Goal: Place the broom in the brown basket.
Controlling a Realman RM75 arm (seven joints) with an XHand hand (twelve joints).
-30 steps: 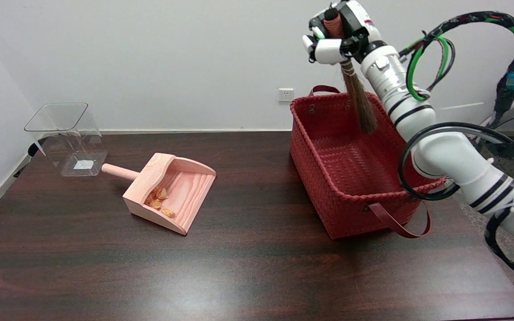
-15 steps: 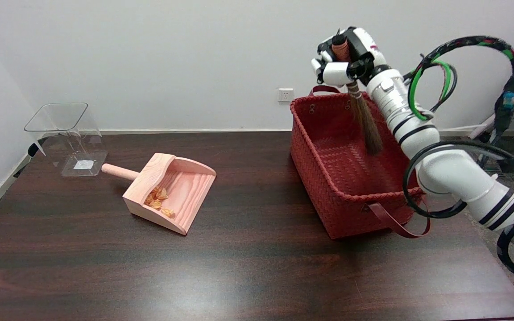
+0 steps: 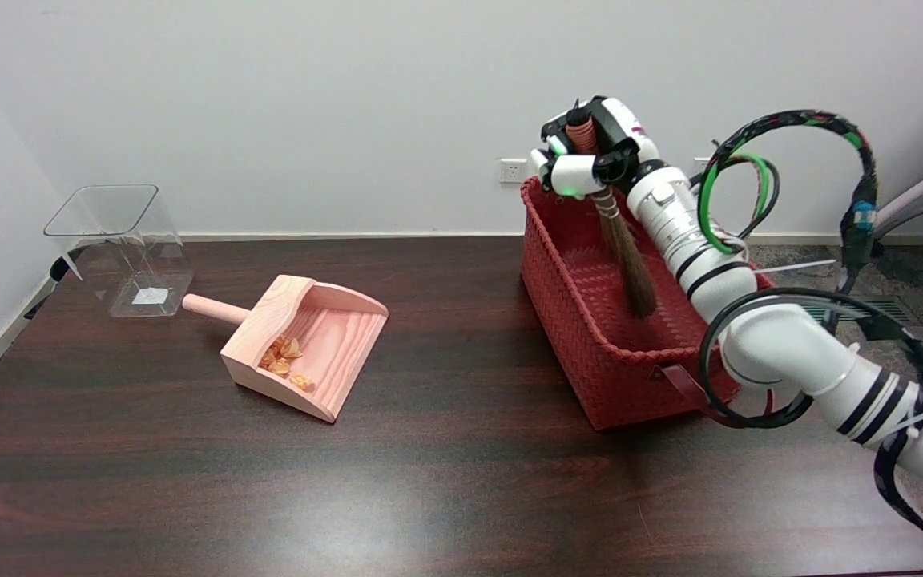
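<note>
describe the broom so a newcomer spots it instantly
Find the red woven basket at the table's right. Above it, the right hand grips a small broom, bristles hanging down inside. It is the only dark, tapering brush here; the pink dustpan lies left.

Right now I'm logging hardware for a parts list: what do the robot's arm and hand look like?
The right arm is glossy white tube segments with black bands, looped by black cables and a green one. The right hand is black and white, with blocky white fingers.
</note>
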